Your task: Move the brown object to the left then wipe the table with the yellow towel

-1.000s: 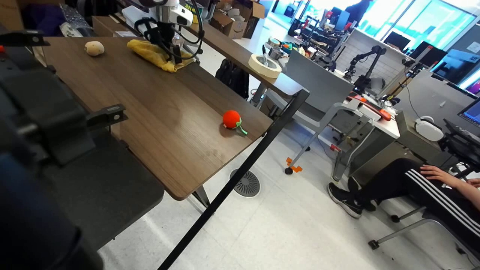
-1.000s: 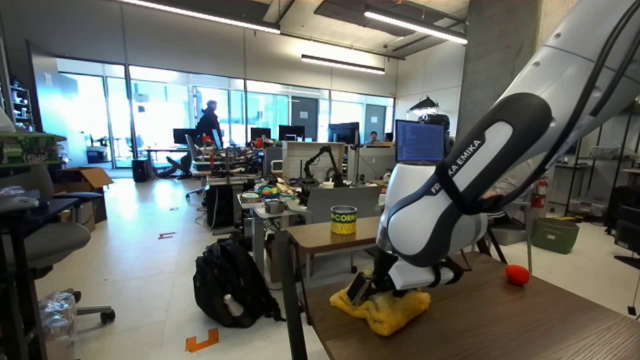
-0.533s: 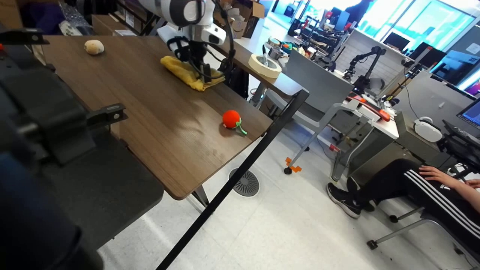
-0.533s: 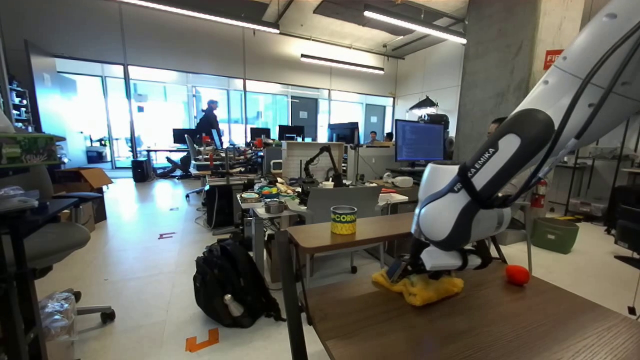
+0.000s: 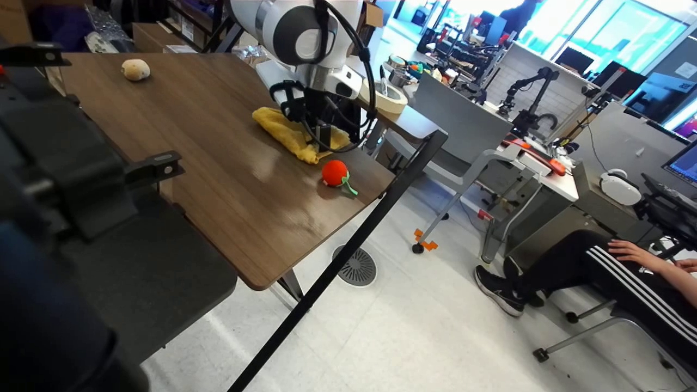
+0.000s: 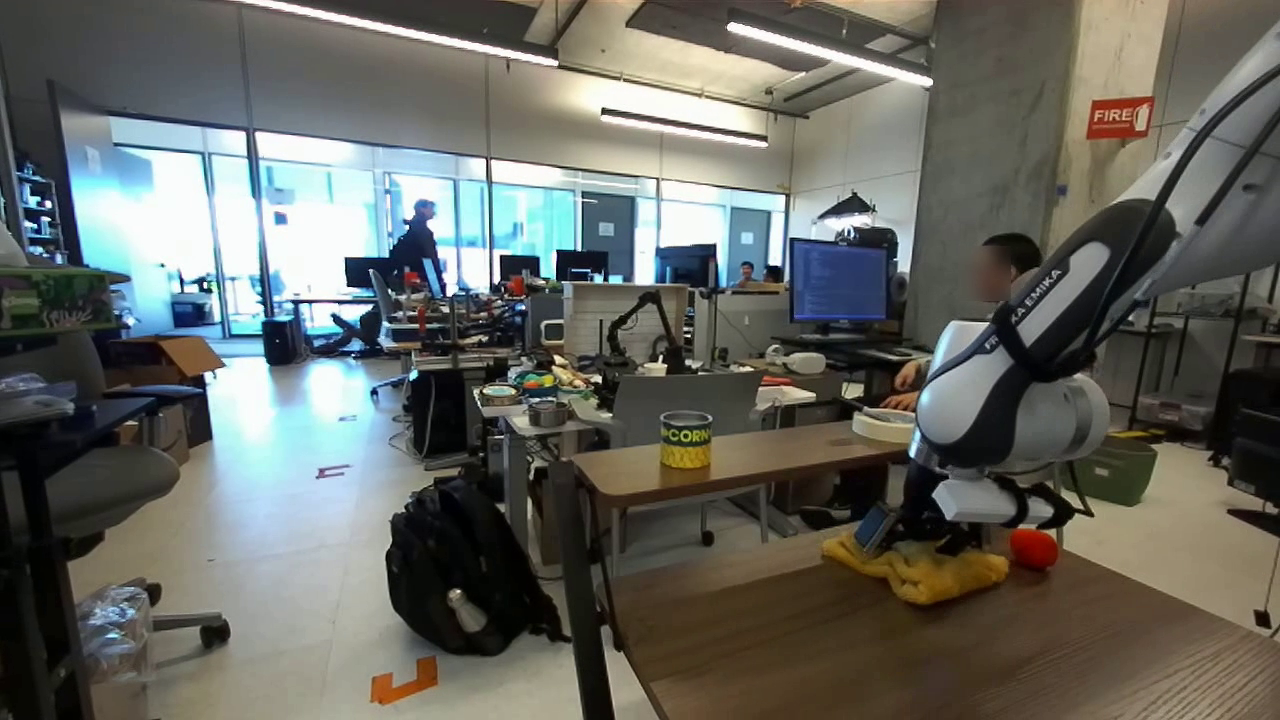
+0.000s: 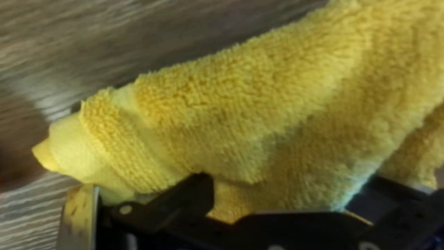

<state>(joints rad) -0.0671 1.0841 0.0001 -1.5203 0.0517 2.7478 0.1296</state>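
Tan lump [image 5: 135,70] sat far left on worktop [image 5: 212,169] in exterior view, well apart from rumpled yellow towel [image 5: 288,136]. Hand [image 6: 915,542] was right down on towel, jaws spread super wide, nothing clamped. Red ball [image 5: 333,172] with green bit [image 5: 347,181] sat just beside towel.

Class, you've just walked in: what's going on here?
A Franka arm is sliding a yellow terry towel across a wood-grain table, apparently wiping it, with its end effector spread open and down on the towel. Over the last second the towel has come close to a round red-and-green object; whether they touch is unclear. A tan lump lies well apart, toward the table's other end.
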